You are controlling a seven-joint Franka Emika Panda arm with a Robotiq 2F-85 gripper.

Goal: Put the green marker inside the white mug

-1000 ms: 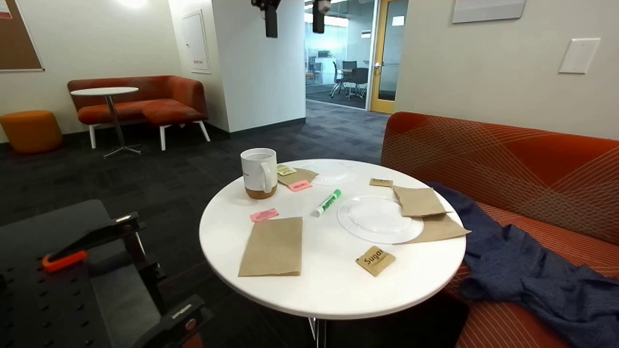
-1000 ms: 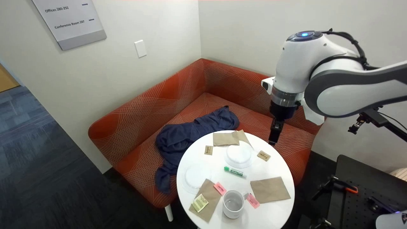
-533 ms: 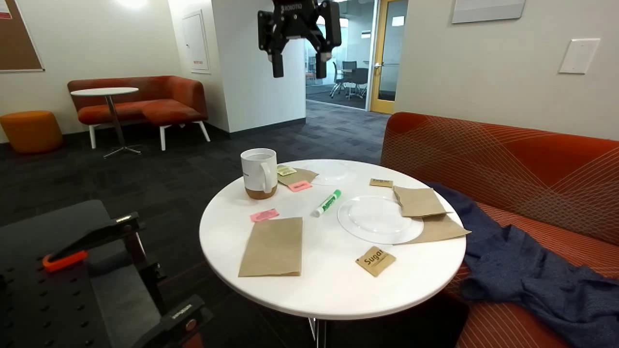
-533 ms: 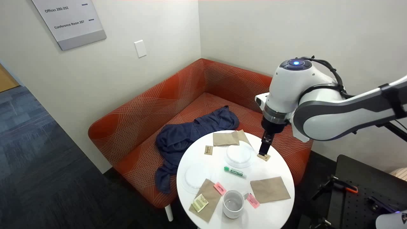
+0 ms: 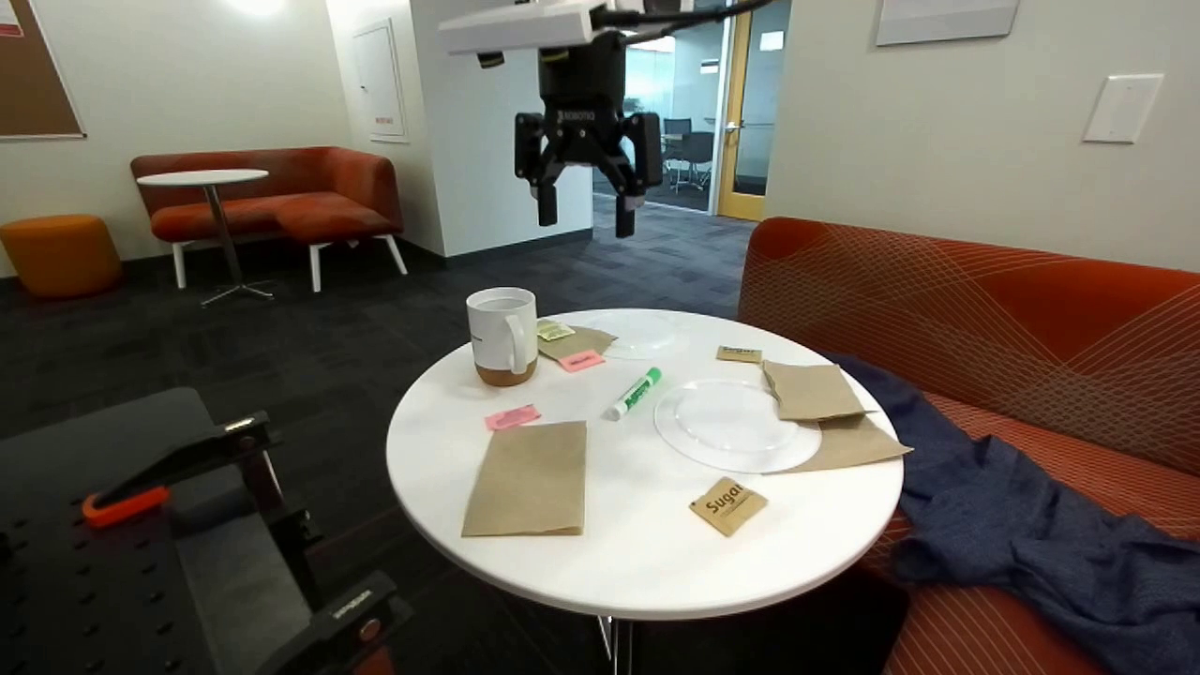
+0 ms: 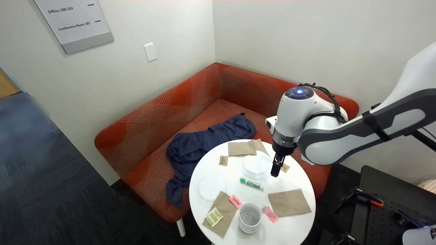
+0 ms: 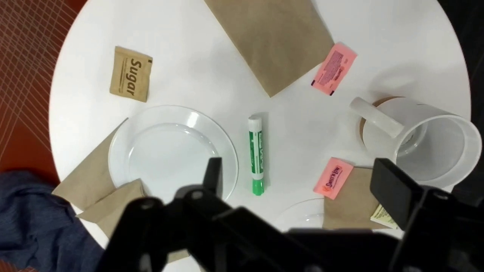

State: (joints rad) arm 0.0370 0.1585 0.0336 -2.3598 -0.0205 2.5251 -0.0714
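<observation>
The green marker [image 5: 635, 394], white with a green label and green cap, lies flat on the white table in both exterior views [image 6: 251, 184]. It is also in the wrist view [image 7: 256, 155], upright in the picture beside a clear plate. The white mug [image 5: 502, 337] stands upright with a brown base band and its handle showing; it also shows in an exterior view [image 6: 250, 218] and at the right of the wrist view [image 7: 419, 139]. My gripper [image 5: 586, 228] is open, pointing down, well above the table. In the wrist view nothing is between its fingers [image 7: 214, 175].
Two clear plates [image 6: 256, 165] [image 6: 211, 190], brown napkins [image 6: 289, 203], sugar packets [image 5: 728, 506] and pink packets [image 5: 513, 417] lie on the round table [image 5: 647, 562]. A pink packet lies beside the mug. An orange sofa [image 6: 163, 109] with a blue cloth [image 6: 207, 139] borders the table.
My gripper has come down and, in an exterior view, moved left over the table towards the marker, staying open. The marker and mug have not moved.
</observation>
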